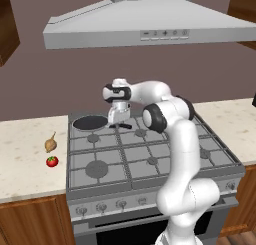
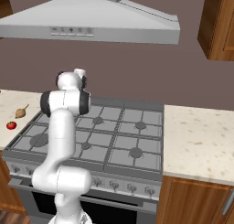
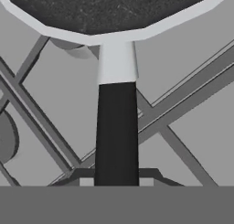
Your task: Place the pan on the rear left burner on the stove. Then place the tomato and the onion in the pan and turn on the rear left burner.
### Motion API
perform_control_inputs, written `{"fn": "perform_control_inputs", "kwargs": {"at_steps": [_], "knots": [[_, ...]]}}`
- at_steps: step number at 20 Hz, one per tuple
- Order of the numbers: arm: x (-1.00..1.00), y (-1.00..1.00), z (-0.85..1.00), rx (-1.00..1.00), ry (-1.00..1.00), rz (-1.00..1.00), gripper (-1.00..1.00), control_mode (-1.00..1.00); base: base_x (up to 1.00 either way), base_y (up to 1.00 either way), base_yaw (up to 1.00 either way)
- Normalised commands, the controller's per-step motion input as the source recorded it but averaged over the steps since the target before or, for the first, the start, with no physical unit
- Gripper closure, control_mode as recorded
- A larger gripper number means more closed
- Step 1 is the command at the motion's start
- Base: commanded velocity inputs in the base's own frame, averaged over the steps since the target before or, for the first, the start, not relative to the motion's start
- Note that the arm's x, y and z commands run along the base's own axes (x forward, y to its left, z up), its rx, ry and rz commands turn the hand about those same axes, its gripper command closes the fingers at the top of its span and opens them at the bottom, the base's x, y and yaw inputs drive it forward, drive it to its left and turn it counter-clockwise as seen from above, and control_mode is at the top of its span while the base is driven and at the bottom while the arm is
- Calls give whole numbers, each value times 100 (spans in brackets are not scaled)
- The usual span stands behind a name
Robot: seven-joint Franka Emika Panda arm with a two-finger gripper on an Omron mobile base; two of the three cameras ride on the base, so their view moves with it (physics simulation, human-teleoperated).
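Note:
The black pan (image 1: 90, 122) is held in my gripper above the stove, towards the back, its handle (image 1: 126, 125) pointing right. In the hand view the pan's rim (image 3: 114, 33) lies at the top and the black handle (image 3: 116, 131) runs straight down the middle. My gripper (image 1: 118, 122) hangs right at the handle, fingers pointing down. The red tomato (image 1: 52, 161) and tan onion (image 1: 50, 143) lie on the left counter, also seen as the tomato (image 2: 11, 125) and onion (image 2: 20, 112).
A grey range hood (image 1: 145, 24) hangs over the stove. Knobs (image 1: 102, 207) line the front panel. Light stone counter (image 1: 25, 159) flanks the stove on the left and counter (image 2: 196, 141) on the right. Wooden cabinets (image 2: 219, 24) hang at the upper right.

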Motion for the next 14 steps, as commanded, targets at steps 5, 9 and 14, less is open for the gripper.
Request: {"fn": "perform_control_inputs", "kwargs": {"at_steps": [5, 9, 14], "knots": [[0, 1, -27, 1, -2, 5, 100, -100, 0, 0, 0], [-29, 0, -11, 0, -21, 10, 100, -100, 0, 0, 0], [-51, 0, -11, 0, -17, 16, 100, -100, 0, 0, 0]]}}
